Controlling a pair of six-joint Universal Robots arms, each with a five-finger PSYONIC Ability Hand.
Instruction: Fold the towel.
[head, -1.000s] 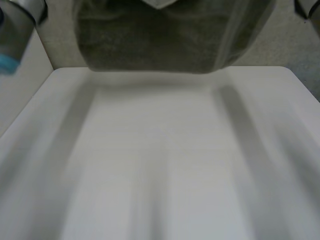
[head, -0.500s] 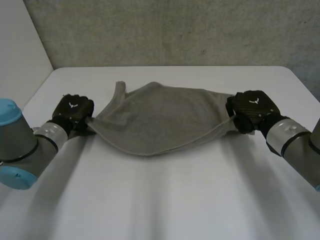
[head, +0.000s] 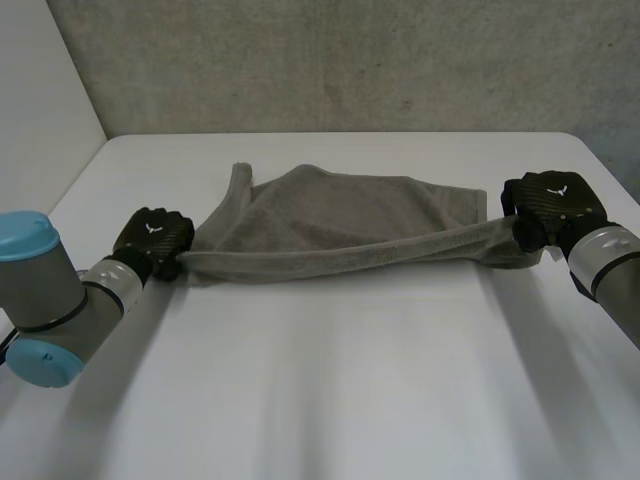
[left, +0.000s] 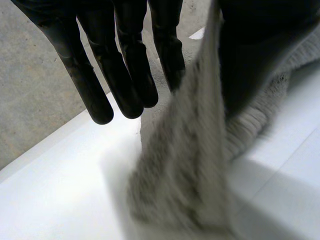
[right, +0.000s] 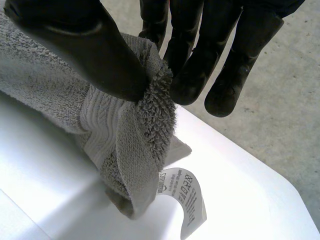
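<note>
Two black hands hold one grey towel (head: 350, 225), one hand at each end, above one white table (head: 320, 400).

Left hand (head: 155, 238): it sits at the towel's left end, near the table's left side, knuckles up. In the left wrist view its fingers (left: 100, 85) hang straight and close together. The cloth rises between the nearest finger and the thumb (left: 260, 50), which lies flat against it, so the towel is nipped between the two. The outer fingers touch nothing.

Right hand (head: 550, 205): it sits at the towel's right end, near the table's right side. In the right wrist view the thumb presses a bunched corner of the towel against the fingertips, a firm pinch. The fingers are nearly straight and side by side. One white printed label (right: 187, 197) hangs from the hem just under the pinch, over the table top.

Towel position: its front edge runs as one drawn-out, rolled band from hand to hand. The rest of the cloth spreads back from that band toward the far side of the table. One narrow corner sticks out toward the far side, to the right of the left hand. Whether the band touches the table at its middle cannot be told.
</note>
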